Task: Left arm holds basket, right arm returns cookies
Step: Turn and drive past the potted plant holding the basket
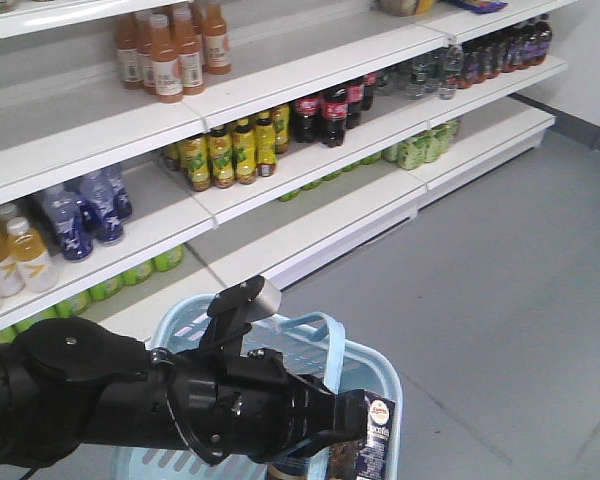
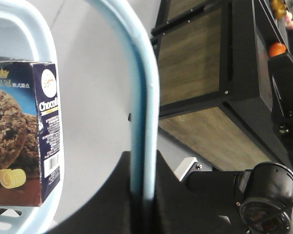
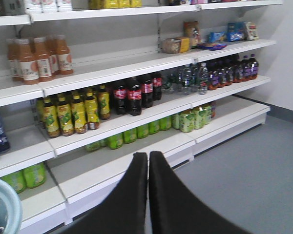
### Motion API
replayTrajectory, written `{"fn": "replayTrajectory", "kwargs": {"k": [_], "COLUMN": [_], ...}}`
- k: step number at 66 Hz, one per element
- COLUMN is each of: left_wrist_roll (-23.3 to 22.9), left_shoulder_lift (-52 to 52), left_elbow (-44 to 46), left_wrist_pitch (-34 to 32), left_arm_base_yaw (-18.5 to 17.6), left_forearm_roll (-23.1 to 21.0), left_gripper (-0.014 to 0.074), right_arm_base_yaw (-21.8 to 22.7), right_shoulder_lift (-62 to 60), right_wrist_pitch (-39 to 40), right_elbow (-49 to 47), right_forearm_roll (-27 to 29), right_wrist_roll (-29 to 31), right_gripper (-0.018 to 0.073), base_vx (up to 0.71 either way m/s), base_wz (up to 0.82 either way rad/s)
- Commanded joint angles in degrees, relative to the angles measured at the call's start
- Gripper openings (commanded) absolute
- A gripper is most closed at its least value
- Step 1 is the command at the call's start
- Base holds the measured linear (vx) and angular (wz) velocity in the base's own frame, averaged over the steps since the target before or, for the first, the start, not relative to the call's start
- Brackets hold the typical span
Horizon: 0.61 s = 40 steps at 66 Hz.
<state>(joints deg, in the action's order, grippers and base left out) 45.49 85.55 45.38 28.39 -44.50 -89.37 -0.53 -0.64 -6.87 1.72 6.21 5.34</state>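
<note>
The light blue basket (image 1: 378, 368) hangs at the bottom of the front view, and its loop handle (image 2: 142, 87) runs between the jaws of my left gripper (image 2: 142, 160), which is shut on it. The bulky black left arm (image 1: 120, 400) reaches in from the left over the basket. The cookies (image 1: 377, 438), a dark navy "ChocoFelo" box (image 2: 24, 131), stand upright inside the basket against its right rim. My right gripper (image 3: 148, 156) is shut with nothing in it and points at the low shelves, with a bit of basket rim (image 3: 13, 207) at its lower left.
White store shelves (image 1: 310, 70) run along the back and left, stocked with orange, yellow, blue and cola bottles and green cans. Snack packs (image 3: 185, 41) lie on an upper shelf. Grey floor (image 1: 500, 300) lies to the right. A black and wood cabinet (image 2: 200, 73) stands behind.
</note>
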Motion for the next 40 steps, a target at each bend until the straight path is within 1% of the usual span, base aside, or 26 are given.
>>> {"fn": "replayTrajectory", "kwargs": {"k": [1,23,40], "left_wrist_roll": [0.89,0.89,0.89], "left_shoulder_lift": [-2.63,-2.63,-2.63], "left_elbow": [1.63,1.63,1.63], "left_wrist_pitch": [1.7,1.7,1.7], "left_arm_base_yaw": [-0.13,-0.13,-0.13], "left_forearm_roll": [-2.14,-2.14,-2.14], "left_gripper": [-0.0006,-0.0006,-0.0006], "right_arm_base_yaw": [0.26,0.26,0.26], "right_shoulder_lift": [-0.59,-0.59,-0.59], "right_wrist_pitch": [4.23,4.23,4.23], "right_elbow": [-0.12,-0.12,-0.12], "right_forearm_roll": [-0.18,-0.18,-0.18], "right_wrist_roll": [0.27,0.27,0.27], "right_gripper": [-0.0008,-0.0008,-0.0008], "base_vx": [0.2,0.19,0.18], "base_wz": [-0.54,-0.55,-0.67]}}
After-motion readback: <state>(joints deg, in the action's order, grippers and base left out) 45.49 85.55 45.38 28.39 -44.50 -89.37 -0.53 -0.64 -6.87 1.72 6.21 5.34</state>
